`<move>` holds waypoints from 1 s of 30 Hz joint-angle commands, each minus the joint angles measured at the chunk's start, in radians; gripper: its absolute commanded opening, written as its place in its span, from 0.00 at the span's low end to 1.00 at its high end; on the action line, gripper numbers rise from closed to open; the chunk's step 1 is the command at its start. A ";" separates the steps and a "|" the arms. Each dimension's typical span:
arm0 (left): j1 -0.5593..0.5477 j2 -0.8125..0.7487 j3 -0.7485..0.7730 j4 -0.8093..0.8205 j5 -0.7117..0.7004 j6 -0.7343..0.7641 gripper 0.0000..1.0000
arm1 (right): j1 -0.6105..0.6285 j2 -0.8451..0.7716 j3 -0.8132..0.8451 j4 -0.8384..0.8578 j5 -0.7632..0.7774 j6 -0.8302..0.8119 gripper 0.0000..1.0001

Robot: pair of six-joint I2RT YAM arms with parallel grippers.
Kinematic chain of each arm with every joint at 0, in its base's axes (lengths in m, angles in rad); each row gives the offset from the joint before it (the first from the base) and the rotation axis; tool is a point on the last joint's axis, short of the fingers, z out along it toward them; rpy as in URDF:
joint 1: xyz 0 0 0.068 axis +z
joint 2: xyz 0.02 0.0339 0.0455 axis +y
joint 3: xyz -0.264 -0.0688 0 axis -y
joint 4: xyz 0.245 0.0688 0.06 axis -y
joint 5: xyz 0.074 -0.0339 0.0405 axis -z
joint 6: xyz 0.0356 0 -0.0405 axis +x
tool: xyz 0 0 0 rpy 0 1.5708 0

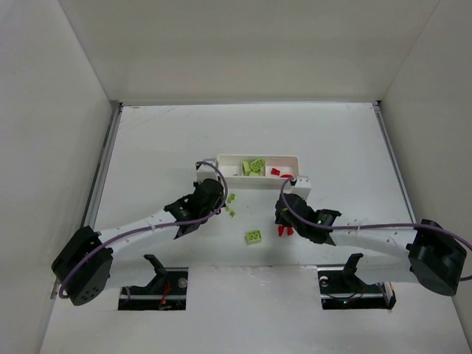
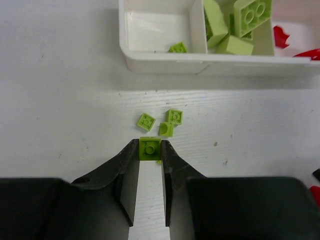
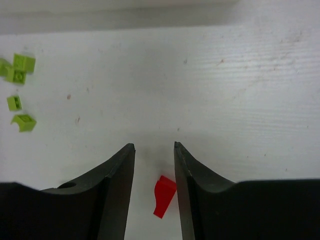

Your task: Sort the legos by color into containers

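Roughly halfway, by my judgement. The tray (image 1: 228, 166) lies across the far middle of the table (image 1: 147, 133). Its middle compartment already holds a heap of green bricks (image 2: 235, 25) and its right one a few red bits (image 2: 281, 37). The left one holds a single tiny green piece (image 2: 177, 47), which may want moving if one colour is to keep to one compartment.

Left to sort, as far as the views show:
- four loose green pieces (image 2: 166, 129) on the table just in front of the tray
- a bigger green brick (image 1: 254, 236) lying alone nearer the arms
- two red pieces (image 3: 164, 195) under the right arm
- the small green brick (image 2: 150, 149) now being picked

The left gripper (image 2: 150, 146) is clamped on that small green brick, its fingertips pressed against two opposite sides. The brick is a flat lime-green square with one round stud, facing up and sitting square to the fingers. It is already lifted off the table, near the four loose pieces.

The right gripper (image 3: 154, 146) has its jaws apart, straddling one red piece. That piece is small and wedge-like, lies slantwise on the table and sits closer to one finger than the other. Whether it touches that finger I cannot tell.
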 commanded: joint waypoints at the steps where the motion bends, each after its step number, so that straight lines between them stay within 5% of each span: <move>1: 0.021 -0.035 0.096 -0.035 0.007 0.028 0.15 | 0.066 -0.020 0.028 -0.114 0.057 0.070 0.42; 8: 0.103 0.134 0.266 -0.002 0.066 0.064 0.16 | 0.139 -0.046 0.060 -0.266 0.072 0.145 0.29; 15: 0.151 0.315 0.381 0.055 0.109 0.066 0.16 | 0.188 -0.076 0.034 -0.298 0.049 0.213 0.46; 30: 0.180 0.538 0.515 0.055 0.102 0.074 0.20 | 0.179 0.023 0.008 -0.173 -0.021 0.177 0.41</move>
